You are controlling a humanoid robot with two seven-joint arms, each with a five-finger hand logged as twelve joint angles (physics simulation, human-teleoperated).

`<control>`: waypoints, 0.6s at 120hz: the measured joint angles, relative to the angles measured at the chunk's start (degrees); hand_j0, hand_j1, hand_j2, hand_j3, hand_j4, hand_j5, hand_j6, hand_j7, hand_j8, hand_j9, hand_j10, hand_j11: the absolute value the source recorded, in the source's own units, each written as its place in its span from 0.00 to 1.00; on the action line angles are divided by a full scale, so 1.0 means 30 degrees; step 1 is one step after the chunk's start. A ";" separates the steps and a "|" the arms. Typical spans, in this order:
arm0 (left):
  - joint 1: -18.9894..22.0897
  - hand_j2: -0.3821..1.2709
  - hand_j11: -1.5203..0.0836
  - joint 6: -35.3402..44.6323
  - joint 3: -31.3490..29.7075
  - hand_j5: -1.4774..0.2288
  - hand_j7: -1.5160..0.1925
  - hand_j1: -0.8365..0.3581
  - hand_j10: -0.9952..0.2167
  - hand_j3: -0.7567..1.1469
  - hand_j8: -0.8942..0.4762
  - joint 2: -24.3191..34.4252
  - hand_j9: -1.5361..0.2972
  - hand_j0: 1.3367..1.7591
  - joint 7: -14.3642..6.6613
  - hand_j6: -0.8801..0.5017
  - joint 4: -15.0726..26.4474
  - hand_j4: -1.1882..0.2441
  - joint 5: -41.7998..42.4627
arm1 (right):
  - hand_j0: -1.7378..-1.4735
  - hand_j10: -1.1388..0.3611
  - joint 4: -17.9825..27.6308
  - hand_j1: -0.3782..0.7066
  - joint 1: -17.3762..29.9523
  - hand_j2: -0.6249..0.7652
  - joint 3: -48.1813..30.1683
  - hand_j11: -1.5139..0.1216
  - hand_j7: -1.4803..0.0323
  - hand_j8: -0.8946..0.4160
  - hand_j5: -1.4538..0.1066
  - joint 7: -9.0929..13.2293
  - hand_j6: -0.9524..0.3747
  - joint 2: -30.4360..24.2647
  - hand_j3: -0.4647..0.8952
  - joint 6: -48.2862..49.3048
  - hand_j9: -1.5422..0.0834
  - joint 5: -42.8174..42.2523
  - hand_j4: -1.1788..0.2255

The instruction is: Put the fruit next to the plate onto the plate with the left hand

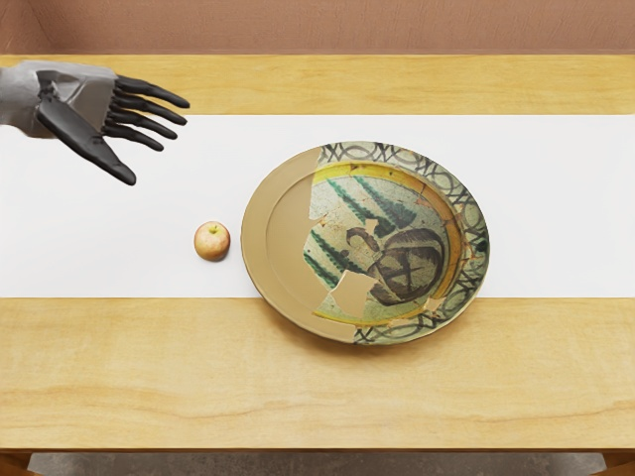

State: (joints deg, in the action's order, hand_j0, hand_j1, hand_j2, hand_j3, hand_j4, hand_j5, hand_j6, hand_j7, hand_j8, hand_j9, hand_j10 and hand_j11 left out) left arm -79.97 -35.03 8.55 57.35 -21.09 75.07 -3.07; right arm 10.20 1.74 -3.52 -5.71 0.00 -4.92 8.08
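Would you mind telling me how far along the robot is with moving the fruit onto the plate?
Nothing is done yet: the apple lies on the white runner just left of the plate, not touching it. The left hand hovers open above-left, holding nothing. Reaching, grasping and placing remain.

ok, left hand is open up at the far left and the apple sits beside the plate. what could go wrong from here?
1. The apple is small and round; the left hand, fingers spread, may nudge it so that it rolls along the white runner before a grasp closes.
2. The apple lies close to the plate; fingers closing on that side could catch the rim and shift the plate.
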 joint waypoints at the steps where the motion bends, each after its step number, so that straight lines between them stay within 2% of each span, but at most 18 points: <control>1: 0.0000 0.26 0.75 0.0000 0.0001 0.68 0.70 0.75 0.62 0.40 0.47 -0.0020 0.66 0.76 0.0000 0.46 0.0002 0.66 -0.0002 | 0.30 0.74 0.0000 0.07 -0.0002 0.44 0.0000 0.90 0.95 0.66 0.90 0.0000 0.69 0.0000 0.34 0.0000 0.92 0.0000 0.81; 28: -0.0093 0.26 0.75 0.0001 0.0010 0.68 0.70 0.75 0.62 0.40 0.47 0.0019 0.66 0.76 -0.0013 0.46 0.0273 0.66 -0.0483 | 0.30 0.74 0.0000 0.07 0.0006 0.44 -0.0026 0.90 0.95 0.66 0.90 -0.0074 0.69 0.0000 0.34 0.0000 0.92 -0.0009 0.81; 46: -0.0352 0.26 0.75 0.0001 0.0050 0.68 0.70 0.75 0.62 0.40 0.47 0.0204 0.66 0.76 -0.0386 0.46 0.1887 0.66 -0.2179 | 0.30 0.74 -0.0006 0.07 0.0007 0.44 -0.0036 0.90 0.95 0.66 0.90 -0.0376 0.69 0.0000 0.34 0.0000 0.92 -0.0003 0.81; 58: -0.0323 0.26 0.75 0.0001 0.0064 0.68 0.70 0.75 0.62 0.40 0.47 0.0772 0.66 0.76 -0.1030 0.46 0.3106 0.66 -0.2974 | 0.30 0.74 -0.0014 0.07 0.0007 0.44 -0.0043 0.90 0.95 0.66 0.90 -0.0451 0.69 0.0000 0.34 0.0000 0.92 -0.0007 0.81; 72: -0.0081 0.26 0.75 0.0660 0.0040 0.68 0.70 0.75 0.62 0.40 0.47 0.1185 0.66 0.76 -0.1366 0.46 0.4426 0.66 -0.4068 | 0.30 0.74 -0.0021 0.07 0.0004 0.44 -0.0050 0.90 0.95 0.66 0.90 -0.0483 0.69 0.0000 0.34 0.0000 0.92 -0.0003 0.81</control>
State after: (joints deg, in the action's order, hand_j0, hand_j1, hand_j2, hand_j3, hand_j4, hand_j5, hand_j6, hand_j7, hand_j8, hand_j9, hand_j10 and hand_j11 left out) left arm -80.21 -33.05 8.67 60.90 -25.19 88.35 -15.28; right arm 10.13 1.75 -3.66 -7.16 0.00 -4.92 8.07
